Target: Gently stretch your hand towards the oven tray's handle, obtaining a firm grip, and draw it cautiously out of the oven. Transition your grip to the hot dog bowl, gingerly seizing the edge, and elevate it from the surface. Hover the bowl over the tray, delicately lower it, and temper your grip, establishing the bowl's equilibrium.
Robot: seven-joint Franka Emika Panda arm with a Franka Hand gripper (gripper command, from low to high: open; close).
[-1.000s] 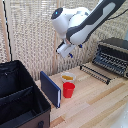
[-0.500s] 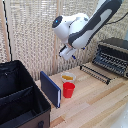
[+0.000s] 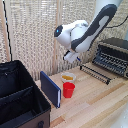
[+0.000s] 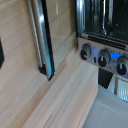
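Glass oven door [image 3: 96, 73] is folded down over the pale plank tabletop [image 3: 95, 105], before the boxy metal-front oven [image 3: 113, 56]. Gripper [image 3: 73, 57] hangs above, clear of the round cream bowl [image 3: 68, 77] beside the red cup [image 3: 69, 90]. Finger opening: wide.

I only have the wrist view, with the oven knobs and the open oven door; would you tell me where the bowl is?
Observer: The bowl sits on the table, to the exterior view's left of the open oven door.
Operator: Is anything close to it?
Observer: A red cup stands just in front of it.
Operator: And where is the hand?
Observer: The hand hangs above the bowl, apart from it; it is open.
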